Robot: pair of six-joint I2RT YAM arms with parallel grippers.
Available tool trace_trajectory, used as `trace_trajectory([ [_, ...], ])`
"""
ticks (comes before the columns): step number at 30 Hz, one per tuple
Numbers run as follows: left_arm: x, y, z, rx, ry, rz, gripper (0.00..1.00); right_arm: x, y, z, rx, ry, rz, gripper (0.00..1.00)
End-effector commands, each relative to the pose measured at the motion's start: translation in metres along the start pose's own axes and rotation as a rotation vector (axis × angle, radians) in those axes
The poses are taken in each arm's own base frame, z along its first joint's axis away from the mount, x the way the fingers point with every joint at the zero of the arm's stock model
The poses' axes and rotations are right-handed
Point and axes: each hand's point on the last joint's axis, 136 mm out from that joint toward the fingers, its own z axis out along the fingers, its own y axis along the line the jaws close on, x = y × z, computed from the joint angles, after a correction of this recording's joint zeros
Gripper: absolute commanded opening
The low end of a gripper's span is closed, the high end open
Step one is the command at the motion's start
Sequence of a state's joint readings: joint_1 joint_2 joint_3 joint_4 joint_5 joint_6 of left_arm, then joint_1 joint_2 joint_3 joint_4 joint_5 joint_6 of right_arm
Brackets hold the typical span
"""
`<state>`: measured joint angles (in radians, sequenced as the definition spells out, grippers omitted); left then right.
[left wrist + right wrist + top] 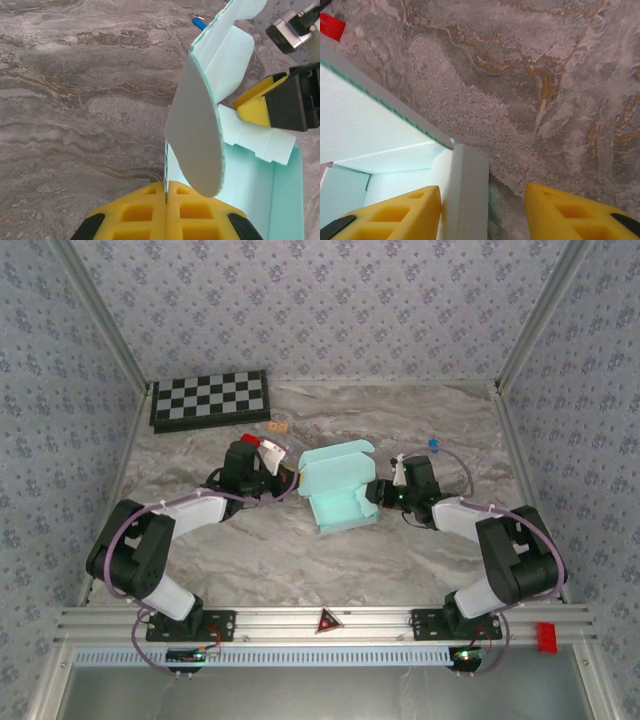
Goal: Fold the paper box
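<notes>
The paper box (338, 490) is pale cyan card, partly folded up in the middle of the marble table, with its lid flap standing at the back. My left gripper (288, 480) is at its left side. In the left wrist view the yellow fingers (145, 212) are pressed together on the thin edge of a box wall (166, 165), and a rounded flap (197, 135) curls above them. My right gripper (376, 492) is at the box's right side. Its jaws (484, 190) stand apart around a folded side wall (467, 200), which touches the left finger (395, 215) only.
A black-and-white checkerboard (208, 398) lies at the back left. A small red block (250, 440) and a tan piece (279, 427) lie behind the left gripper, and a small blue item (433, 444) behind the right. Patterned enclosure walls stand on three sides.
</notes>
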<state>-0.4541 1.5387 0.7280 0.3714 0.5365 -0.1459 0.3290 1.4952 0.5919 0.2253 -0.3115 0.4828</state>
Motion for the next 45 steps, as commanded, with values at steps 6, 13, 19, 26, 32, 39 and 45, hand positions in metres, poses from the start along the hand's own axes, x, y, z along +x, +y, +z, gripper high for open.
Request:
trace_trajectory([
  [6, -0.022, -0.006, -0.005, 0.0, -0.066, 0.029, 0.0, 0.007, 0.004, 0.01, 0.011, 0.054, -0.038, 0.45],
  [13, -0.024, -0.006, -0.003, 0.005, -0.063, 0.025, 0.0, 0.012, 0.0, 0.016, 0.075, 0.082, -0.075, 0.42],
  [19, -0.025, -0.007, -0.001, 0.019, -0.059, 0.03, 0.0, 0.013, -0.008, 0.017, 0.143, 0.069, -0.092, 0.38],
  [26, -0.026, -0.01, 0.002, 0.043, -0.053, 0.031, 0.0, 0.014, -0.015, 0.02, 0.211, 0.072, -0.112, 0.38],
  [32, -0.027, -0.01, 0.003, 0.047, -0.049, 0.037, 0.0, 0.015, -0.022, 0.02, 0.274, 0.085, -0.131, 0.36],
  [39, -0.028, -0.013, 0.004, 0.063, -0.042, 0.045, 0.0, 0.016, -0.028, 0.021, 0.322, 0.103, -0.134, 0.28],
  [45, -0.028, -0.014, 0.006, 0.073, -0.038, 0.05, 0.0, 0.018, -0.032, 0.023, 0.342, 0.119, -0.127, 0.29],
])
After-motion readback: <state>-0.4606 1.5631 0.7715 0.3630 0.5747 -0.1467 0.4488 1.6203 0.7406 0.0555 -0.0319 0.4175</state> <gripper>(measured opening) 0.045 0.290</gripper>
